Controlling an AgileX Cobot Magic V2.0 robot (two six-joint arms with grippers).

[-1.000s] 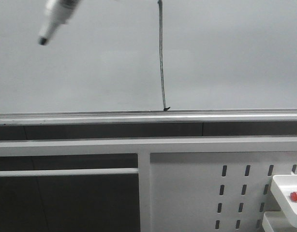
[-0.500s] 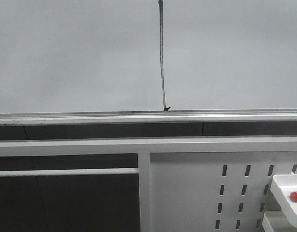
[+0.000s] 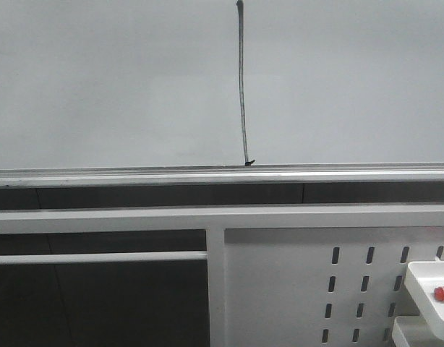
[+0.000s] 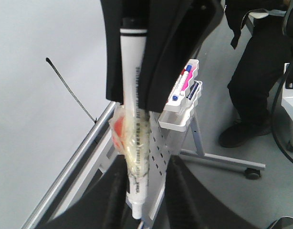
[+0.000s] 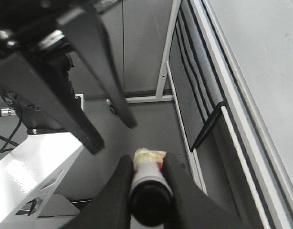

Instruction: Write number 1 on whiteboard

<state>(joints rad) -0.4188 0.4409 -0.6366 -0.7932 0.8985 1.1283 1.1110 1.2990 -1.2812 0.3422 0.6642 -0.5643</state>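
Note:
The number 1 [image 3: 242, 87] is a long thin black stroke with a tiny tick at its foot, on the whiteboard [image 3: 106, 87] just above the silver rail [image 3: 135, 176]. It also shows in the left wrist view [image 4: 70, 88]. No gripper is in the front view. My right gripper [image 5: 147, 162] is shut on the marker pen [image 5: 147, 183]. In the left wrist view it [image 4: 134, 100] hangs the tape-wrapped pen [image 4: 133, 62] tip down. My left gripper [image 4: 144, 160] is open, its fingers on either side of the pen's lower end without touching it.
A grey-white panel with slot holes [image 3: 294, 289] sits below the board. A white tray [image 3: 432, 289] holding a red-capped item [image 3: 441, 293] is at the lower right. A tray of markers [image 4: 184, 102] hangs on the stand. A person in black [image 4: 261, 71] sits nearby.
The marker tip seen at the front view's upper left one second ago has left that view. The stroke on the board is unchanged.

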